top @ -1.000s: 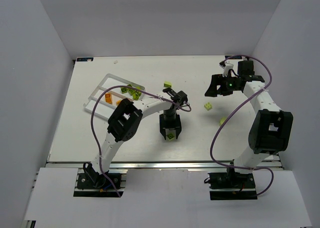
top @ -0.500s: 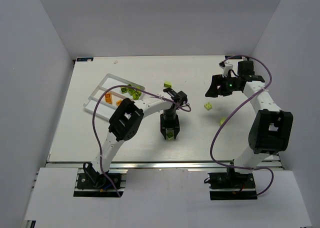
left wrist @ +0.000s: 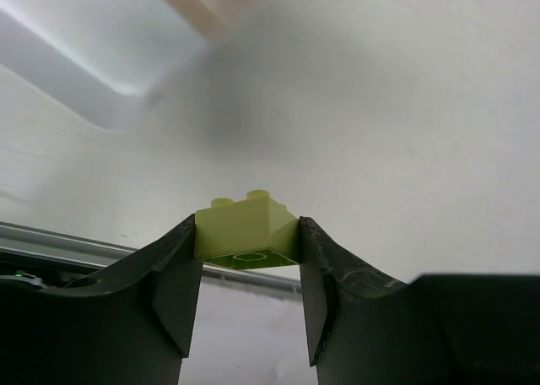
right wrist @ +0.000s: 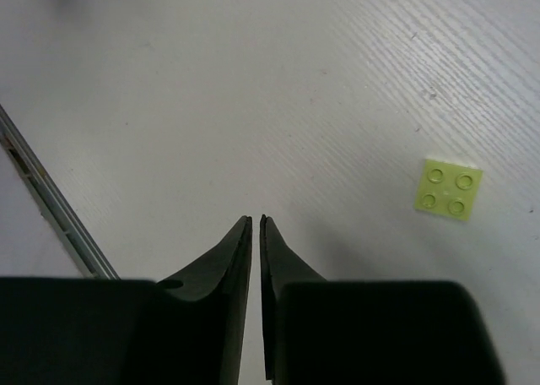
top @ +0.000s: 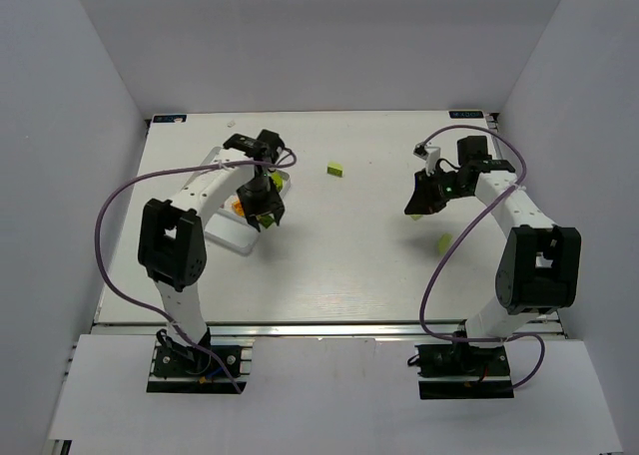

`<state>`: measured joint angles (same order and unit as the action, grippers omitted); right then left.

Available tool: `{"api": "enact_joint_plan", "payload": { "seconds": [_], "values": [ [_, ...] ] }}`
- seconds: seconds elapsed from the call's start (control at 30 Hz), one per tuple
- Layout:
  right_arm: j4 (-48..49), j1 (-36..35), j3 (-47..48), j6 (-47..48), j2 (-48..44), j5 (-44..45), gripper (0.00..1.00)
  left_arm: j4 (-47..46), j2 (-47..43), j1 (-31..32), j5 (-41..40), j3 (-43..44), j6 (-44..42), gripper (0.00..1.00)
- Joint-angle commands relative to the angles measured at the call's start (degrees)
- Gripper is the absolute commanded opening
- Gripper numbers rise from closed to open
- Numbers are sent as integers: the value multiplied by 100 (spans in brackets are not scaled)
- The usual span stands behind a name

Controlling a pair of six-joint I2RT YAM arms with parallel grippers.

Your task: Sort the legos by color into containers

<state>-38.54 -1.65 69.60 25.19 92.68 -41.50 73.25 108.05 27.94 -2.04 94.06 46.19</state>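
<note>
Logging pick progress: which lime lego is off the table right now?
The lime lego clamped in the left gripper, near the tray. The far lime lego and the right-side lime lego lie on the table.

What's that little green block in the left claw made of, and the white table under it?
The green brick looks like hard moulded plastic: smooth faces, a slight sheen, crisp edges and round studs on top. The table looks like matte white painted or laminated wood, with fine grain lines running across it. Which of the two cannot be told from the pictures.
</note>
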Motion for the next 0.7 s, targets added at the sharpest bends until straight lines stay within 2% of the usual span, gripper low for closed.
{"api": "enact_joint_plan", "payload": {
  "seconds": [0.0,0.17,0.4,0.47,0.57,0.6,0.63,0.67],
  "values": [
    [-30,-64,-70,328,-312,36,17,-48,-196,-394,-489,-248,-294,24],
    [5,-107,-96,329,-242,124,22,-197,-65,-982,-762,-248,-628,24],
    [-21,-134,202,320,56,291,30,-215,330,-1396,-1228,-142,-840,25],
    [-74,-134,308,311,153,335,35,-303,383,-1467,-1202,-256,-875,27],
    [-92,-143,492,311,294,370,44,-408,401,-1590,-1140,-423,-910,38],
    [-83,-160,554,311,355,388,50,-417,418,-1590,-1123,-450,-902,44],
    [-83,-160,598,320,390,440,53,-443,419,-1590,-1079,-450,-902,58],
    [-57,-212,633,320,417,475,56,-452,427,-1643,-1061,-459,-902,65]
  ]
}}
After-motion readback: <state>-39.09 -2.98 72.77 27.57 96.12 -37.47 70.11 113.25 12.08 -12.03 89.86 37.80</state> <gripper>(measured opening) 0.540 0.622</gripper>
